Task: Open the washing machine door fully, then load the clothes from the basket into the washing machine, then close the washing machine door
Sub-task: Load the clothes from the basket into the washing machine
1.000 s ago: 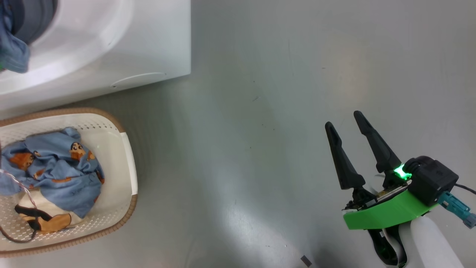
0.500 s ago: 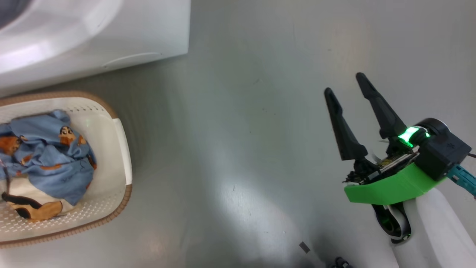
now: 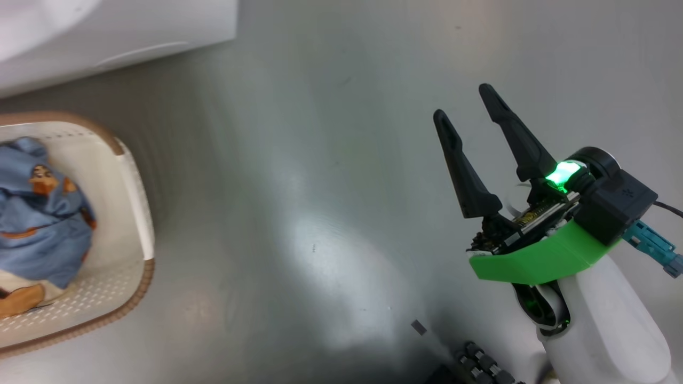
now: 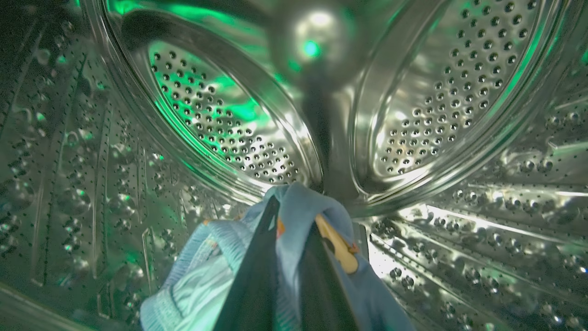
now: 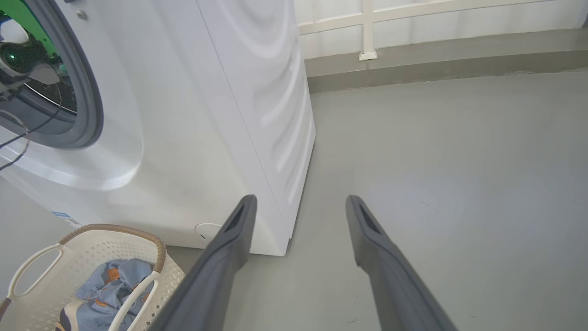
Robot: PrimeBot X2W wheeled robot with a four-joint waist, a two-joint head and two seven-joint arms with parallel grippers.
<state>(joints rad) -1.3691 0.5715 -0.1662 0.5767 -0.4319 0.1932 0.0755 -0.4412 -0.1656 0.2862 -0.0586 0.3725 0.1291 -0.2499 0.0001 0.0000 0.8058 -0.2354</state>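
**Garment inside the drum, not yet let go**

The light blue cartoon-printed garment (image 4: 206, 271) you are loading sits inside the perforated steel drum (image 4: 220, 119) of the big white washing machine (image 5: 206, 115), pinched between the clenched fingers (image 4: 255, 285) of the left gripper (image 4: 294, 214). More blue printed clothes (image 3: 37, 234) lie bundled in the cream perforated basket (image 3: 136, 213) on the grey floor (image 3: 320, 186), just before the machine. The right gripper (image 3: 463, 101) hangs spread wide and empty, well apart from the basket.

Watch the release: cloth wraps both fingers, so it may cling and ride back out as you withdraw. If its tail drapes over the grey rubber seal (image 5: 94, 92), the door could pinch it.

The garment's lower end runs off the wrist view's bottom edge, so you cannot tell whether all of it is past the seal. The basket is cut by the head view's edge; how many pieces remain is unclear
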